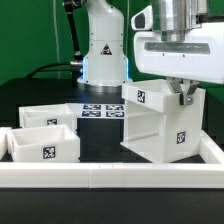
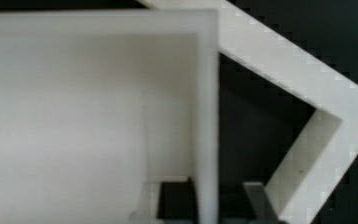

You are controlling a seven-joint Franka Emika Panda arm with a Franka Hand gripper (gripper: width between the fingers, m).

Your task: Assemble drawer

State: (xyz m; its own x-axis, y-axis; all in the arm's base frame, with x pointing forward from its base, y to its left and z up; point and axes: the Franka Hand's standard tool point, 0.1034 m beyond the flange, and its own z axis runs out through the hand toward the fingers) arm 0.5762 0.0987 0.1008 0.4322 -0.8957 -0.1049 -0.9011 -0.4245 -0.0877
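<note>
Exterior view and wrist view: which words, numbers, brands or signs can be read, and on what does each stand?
No word, number or brand is readable.
Box housing: black-and-white square tags, patterns only.
Front tray: one such tag.
Marker board: such tags, no letters.
Arm's base: small triangular sign, too small to read.
Wrist view: no marks.

White tagged housing (image 1: 158,130) upright at exterior view's right, near tray (image 1: 45,147) and far tray (image 1: 47,115) close together leftward
</note>
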